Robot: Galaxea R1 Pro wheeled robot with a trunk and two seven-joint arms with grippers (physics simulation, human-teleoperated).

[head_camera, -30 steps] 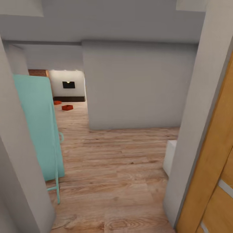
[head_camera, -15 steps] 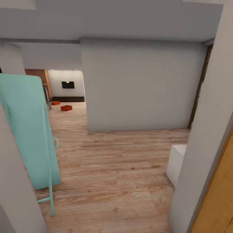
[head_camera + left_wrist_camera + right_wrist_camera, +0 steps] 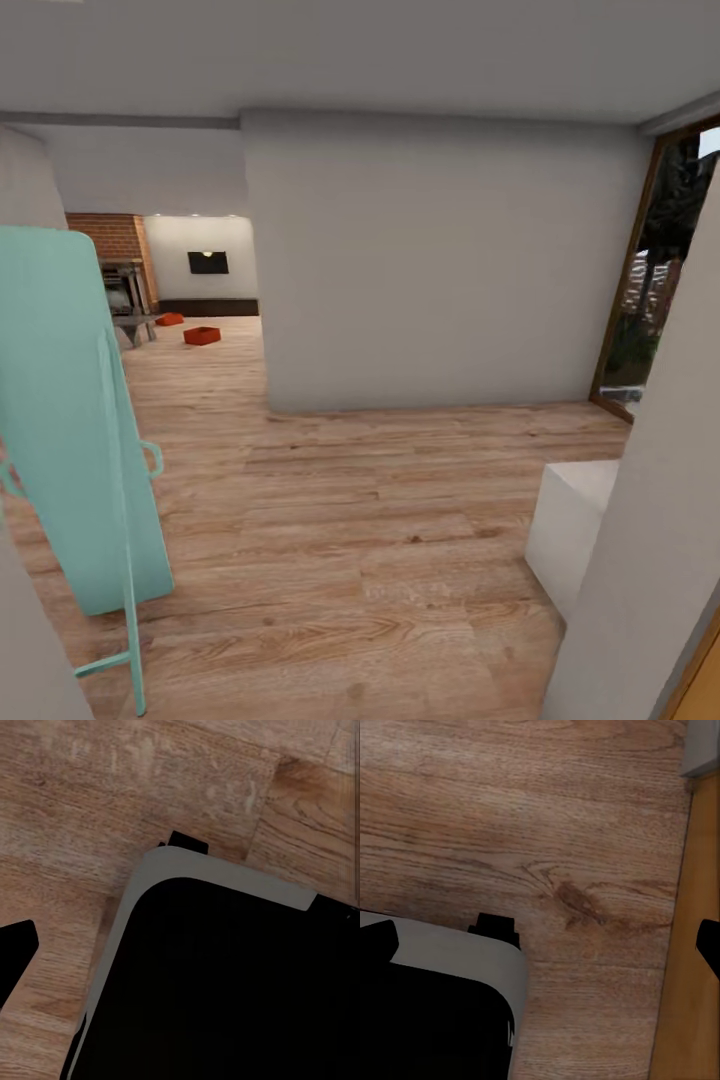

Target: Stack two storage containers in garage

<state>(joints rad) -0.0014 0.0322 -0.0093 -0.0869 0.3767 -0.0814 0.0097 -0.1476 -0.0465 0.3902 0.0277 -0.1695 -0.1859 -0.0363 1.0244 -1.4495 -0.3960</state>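
Plank flooring (image 3: pixel 360 540) lies nearest, a leaning turquoise board (image 3: pixel 70 420) on the left. Since a second ago the view has advanced through the doorway, so the orange door frame has mostly gone and a glass door (image 3: pixel 655 280) appeared: the robot is nearing the living room. Far off, both storage containers (image 3: pixel 201 336) sit on its floor beside the brick fireplace (image 3: pixel 110 240). Jaws are open on both grippers. No writing is legible
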